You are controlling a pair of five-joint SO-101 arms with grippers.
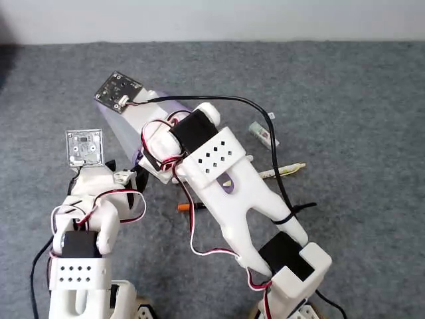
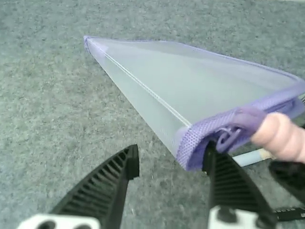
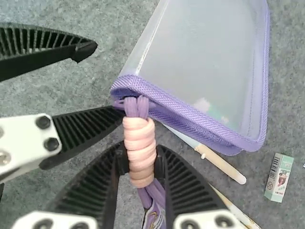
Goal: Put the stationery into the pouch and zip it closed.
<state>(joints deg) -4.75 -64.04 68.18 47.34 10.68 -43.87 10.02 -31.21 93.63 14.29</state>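
A clear pouch with purple trim lies on the grey carpet, partly under the right arm in the high view. My right gripper is shut on the pink coiled zipper pull at the pouch's corner. My left gripper stands open around that same corner, one finger close against the purple edge. A white pen, a small boxed eraser and an orange-tipped pen lie on the carpet outside the pouch. A pale pen pokes out from beneath the pouch's edge.
The two arms crowd together at the pouch's near corner. Open carpet stretches to the right and far side. A pale wall bounds the back.
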